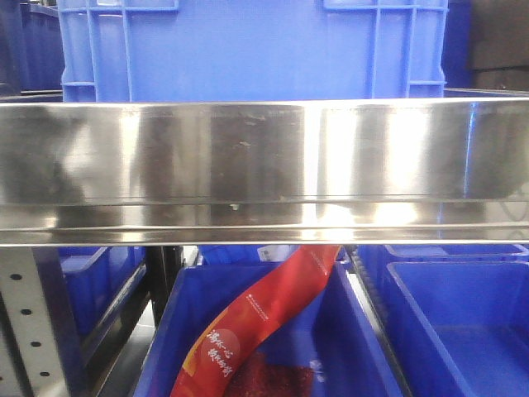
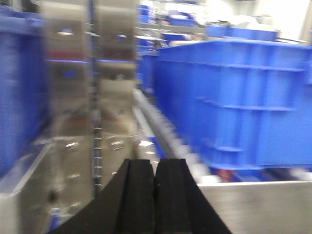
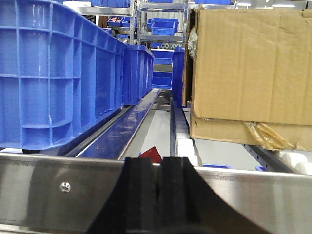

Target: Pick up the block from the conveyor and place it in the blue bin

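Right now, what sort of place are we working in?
Probably a warehouse or sorting line: blue plastic crates ride on a roller track, a cardboard box sits on another lane, and more blue bins wait beneath a steel rail.

crate [image 1: 248,50] behind rail [image 1: 264,165] | bins [image 1: 463,322] below rail | packet [image 1: 256,331] in bin

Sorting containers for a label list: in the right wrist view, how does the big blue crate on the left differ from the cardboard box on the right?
The blue crate is ribbed, rigid plastic; the cardboard box is plain brown, creased, with torn tape hanging below. Both sit along the roller line.
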Tool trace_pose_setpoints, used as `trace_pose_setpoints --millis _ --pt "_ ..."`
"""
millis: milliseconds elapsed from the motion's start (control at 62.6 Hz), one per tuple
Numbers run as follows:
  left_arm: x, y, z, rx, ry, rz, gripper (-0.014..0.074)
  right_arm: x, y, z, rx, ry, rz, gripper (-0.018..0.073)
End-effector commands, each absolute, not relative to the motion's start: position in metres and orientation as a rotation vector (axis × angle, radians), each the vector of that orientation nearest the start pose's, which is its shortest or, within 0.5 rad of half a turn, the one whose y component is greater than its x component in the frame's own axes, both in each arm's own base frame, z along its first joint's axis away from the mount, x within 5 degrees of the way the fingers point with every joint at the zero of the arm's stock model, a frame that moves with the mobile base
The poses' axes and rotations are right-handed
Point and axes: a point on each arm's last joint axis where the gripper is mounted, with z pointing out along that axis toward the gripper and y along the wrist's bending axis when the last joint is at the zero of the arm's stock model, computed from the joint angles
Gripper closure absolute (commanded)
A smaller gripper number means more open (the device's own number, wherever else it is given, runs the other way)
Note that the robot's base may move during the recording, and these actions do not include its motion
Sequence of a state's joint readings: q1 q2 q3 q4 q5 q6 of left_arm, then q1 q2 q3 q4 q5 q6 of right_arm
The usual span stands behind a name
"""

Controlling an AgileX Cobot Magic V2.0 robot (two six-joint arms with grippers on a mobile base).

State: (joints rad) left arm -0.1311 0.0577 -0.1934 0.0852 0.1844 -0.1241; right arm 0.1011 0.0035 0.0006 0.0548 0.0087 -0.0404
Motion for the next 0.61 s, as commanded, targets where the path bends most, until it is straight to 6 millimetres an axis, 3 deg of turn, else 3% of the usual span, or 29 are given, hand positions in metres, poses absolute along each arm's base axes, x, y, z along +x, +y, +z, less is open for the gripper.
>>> trace_pose_setpoints --millis 0,271,335,591 --pt "0.048 -0.003 0.249 0.021 1.495 -0.093 0.0708 0.056 0.005 0.214 -0.065 1.475 0.085 0.0721" --pt "0.055 0.000 0.219 -0.024 1.438 -0.037 0.0708 0.056 0.005 0.214 -0.065 1.475 0.085 0.0721" --pt "0.054 -0.001 0.225 -0.017 1.353 -0.046 0.0708 0.056 0.005 0.214 -0.065 1.475 0.085 0.0721" --pt "0.055 -0.001 0.219 -0.023 1.416 -0.041 0.0708 0.056 0.005 0.214 -0.065 1.475 0.085 0.0721"
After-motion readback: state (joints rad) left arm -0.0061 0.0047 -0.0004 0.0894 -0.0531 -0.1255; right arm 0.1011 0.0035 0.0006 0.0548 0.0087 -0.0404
